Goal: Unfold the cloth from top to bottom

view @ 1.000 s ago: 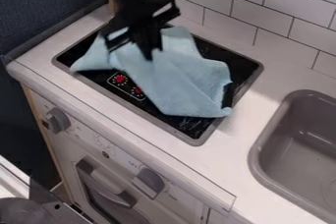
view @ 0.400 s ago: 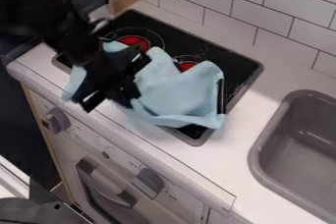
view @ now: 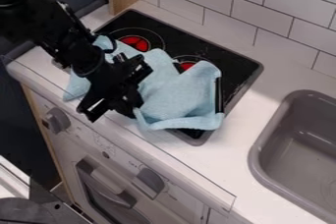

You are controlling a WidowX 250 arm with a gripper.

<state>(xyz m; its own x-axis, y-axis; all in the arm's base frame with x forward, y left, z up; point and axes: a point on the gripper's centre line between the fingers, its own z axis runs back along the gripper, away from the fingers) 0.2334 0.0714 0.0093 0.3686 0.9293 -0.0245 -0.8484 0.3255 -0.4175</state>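
Observation:
The black gripper (view: 132, 110) is low at the front left edge of the stove top, shut on the light blue cloth (view: 172, 93). Bunched and creased, the cloth lies across the front and middle of the black stove top (view: 197, 46). Its right part rises in a peak, and a fold runs along its front edge. A smaller part of the cloth shows left of the gripper, lying over the stove's edge onto the counter. The arm hides the cloth between these two parts and the pinched spot.
Two red burner marks show behind the cloth. A grey sink (view: 298, 154) is set into the white counter (view: 230, 154) at the right. A tiled wall (view: 263, 9) stands behind, and oven knobs (view: 148, 182) are on the front panel below.
The gripper has come forward and left from the cloth's upper middle, dragging cloth with it. The cloth's back part has come forward, uncovering the red burner marks, and its front has folded up.

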